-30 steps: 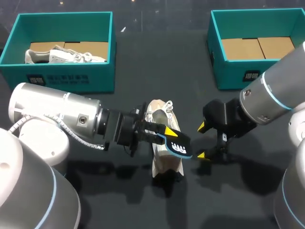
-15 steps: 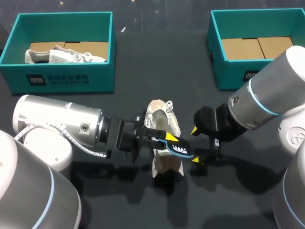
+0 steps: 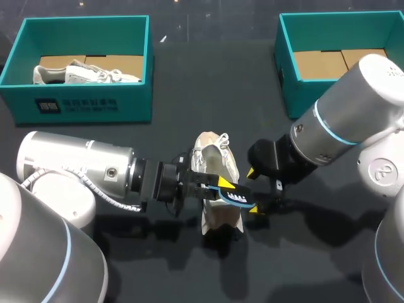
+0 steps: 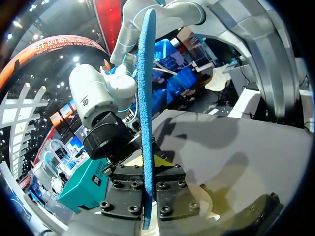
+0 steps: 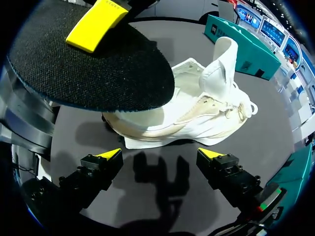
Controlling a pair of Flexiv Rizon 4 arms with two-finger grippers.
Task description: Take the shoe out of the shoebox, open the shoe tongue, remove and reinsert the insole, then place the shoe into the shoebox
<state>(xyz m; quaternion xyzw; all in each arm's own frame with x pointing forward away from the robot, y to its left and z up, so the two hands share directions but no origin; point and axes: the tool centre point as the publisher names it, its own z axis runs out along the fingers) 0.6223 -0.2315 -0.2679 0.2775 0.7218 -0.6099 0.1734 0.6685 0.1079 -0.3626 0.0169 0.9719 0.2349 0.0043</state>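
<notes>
Head view: white shoe (image 3: 214, 158) sits mid-desk (image 3: 189, 82), well apart from left shoebox (image 3: 85, 104) and right shoebox (image 3: 303, 101). Left jaws grip the insole (image 3: 238, 198) above its heel, black side up. Left wrist view: insole edge-on btw. the fingers. Right wrist view: insole's black side; right jaws wide apart, near the shoe.

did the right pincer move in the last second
Yes. In the head view the right pincer has shifted toward the white shoe, which stayed put.
</notes>
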